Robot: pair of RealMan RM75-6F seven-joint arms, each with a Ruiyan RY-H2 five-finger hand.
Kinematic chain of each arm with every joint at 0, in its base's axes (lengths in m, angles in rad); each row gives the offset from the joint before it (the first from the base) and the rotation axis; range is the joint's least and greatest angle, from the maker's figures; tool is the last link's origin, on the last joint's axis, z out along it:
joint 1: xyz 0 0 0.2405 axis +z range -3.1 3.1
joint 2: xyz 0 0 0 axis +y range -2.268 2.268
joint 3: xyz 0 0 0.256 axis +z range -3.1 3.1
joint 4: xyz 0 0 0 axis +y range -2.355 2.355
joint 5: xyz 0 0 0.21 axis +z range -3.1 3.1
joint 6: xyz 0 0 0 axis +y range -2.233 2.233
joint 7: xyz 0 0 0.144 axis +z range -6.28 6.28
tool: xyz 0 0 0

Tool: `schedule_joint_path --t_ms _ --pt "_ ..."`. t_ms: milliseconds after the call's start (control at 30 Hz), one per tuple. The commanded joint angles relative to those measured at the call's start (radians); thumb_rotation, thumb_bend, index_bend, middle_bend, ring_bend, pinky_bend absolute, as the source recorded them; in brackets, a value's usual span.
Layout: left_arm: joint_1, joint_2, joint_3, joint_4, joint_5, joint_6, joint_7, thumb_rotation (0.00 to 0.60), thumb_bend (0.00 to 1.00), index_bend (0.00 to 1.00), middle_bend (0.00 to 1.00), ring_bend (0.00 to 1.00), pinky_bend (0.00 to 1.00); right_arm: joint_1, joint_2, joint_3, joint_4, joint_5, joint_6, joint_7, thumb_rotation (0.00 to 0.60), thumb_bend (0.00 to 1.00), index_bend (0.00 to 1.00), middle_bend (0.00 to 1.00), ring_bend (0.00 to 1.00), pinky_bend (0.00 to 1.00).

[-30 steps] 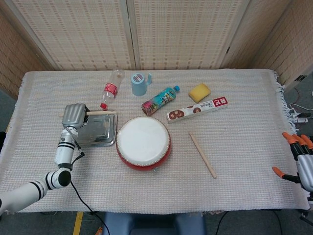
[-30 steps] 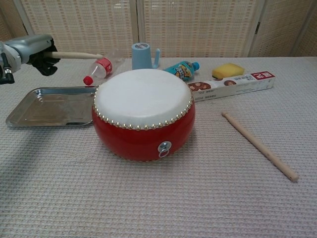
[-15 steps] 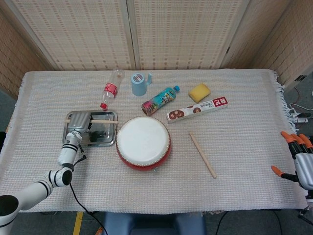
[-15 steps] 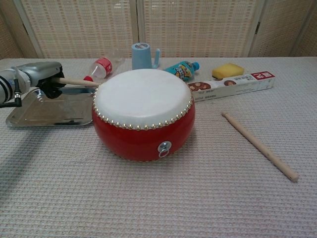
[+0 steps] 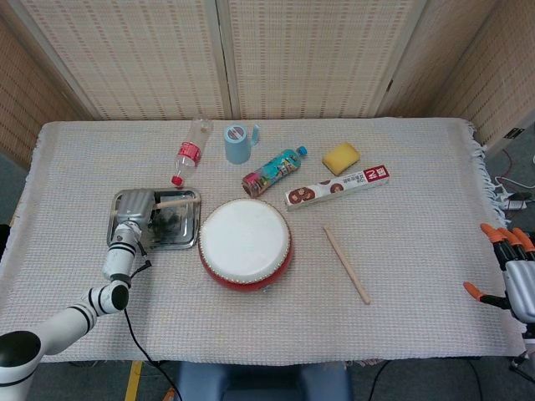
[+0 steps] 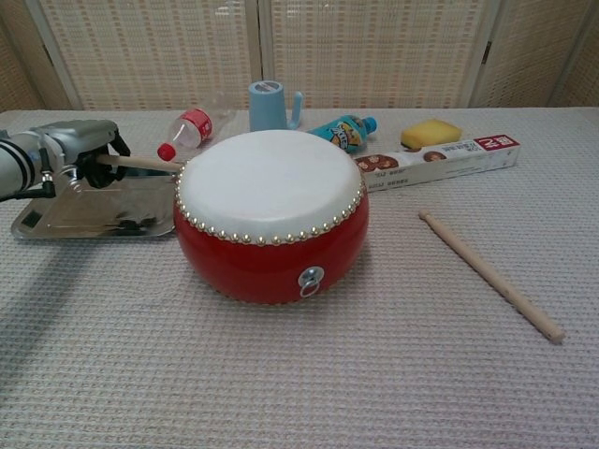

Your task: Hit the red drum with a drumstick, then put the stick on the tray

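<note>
The red drum (image 5: pixel 246 244) (image 6: pixel 271 215) with a white skin stands mid-table. Left of it lies the metal tray (image 5: pixel 185 238) (image 6: pixel 84 220). My left hand (image 5: pixel 140 208) (image 6: pixel 70 150) is low over the tray and grips a drumstick (image 5: pixel 175 202) (image 6: pixel 140 163) that points right toward the drum. A second drumstick (image 5: pixel 346 264) (image 6: pixel 489 274) lies loose on the cloth right of the drum. My right hand (image 5: pixel 514 271) hangs at the table's right edge, holding nothing, fingers apart.
Behind the drum are a plastic bottle with a red cap (image 5: pixel 189 150) (image 6: pixel 192 127), a blue cup (image 5: pixel 237 142) (image 6: pixel 268 105), a colourful bottle (image 5: pixel 274 170) (image 6: pixel 342 131), a yellow sponge (image 5: pixel 340 157) (image 6: pixel 430 133) and a long box (image 5: pixel 337 185) (image 6: pixel 440 159).
My left hand has dropped with the drumstick from above the tray's far edge down into the tray. The right hand stays put.
</note>
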Motion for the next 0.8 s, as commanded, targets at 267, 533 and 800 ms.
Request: schedule_joint_path --t_ms 267,533,800 --pt "0.004 0.046 -0.005 -0.097 -0.063 0.005 0.077 0.6 0.44 0.24 0.22 0.19 0.31 -0.002 0.0 -0.001 0.006 -0.005 0.006 0.01 0.6 0.16 0.0 0.11 0.0 0.02" --pt "0.002 0.059 -0.004 -0.127 -0.095 0.007 0.102 0.6 0.32 0.07 0.07 0.03 0.15 -0.006 0.0 -0.001 0.008 -0.006 0.013 0.013 0.6 0.16 0.0 0.11 0.0 0.02" --pt "0.004 0.076 0.001 -0.155 -0.122 0.004 0.108 0.6 0.23 0.0 0.0 0.0 0.02 -0.008 -0.001 -0.001 0.013 -0.01 0.017 0.021 0.6 0.16 0.0 0.11 0.0 0.02"
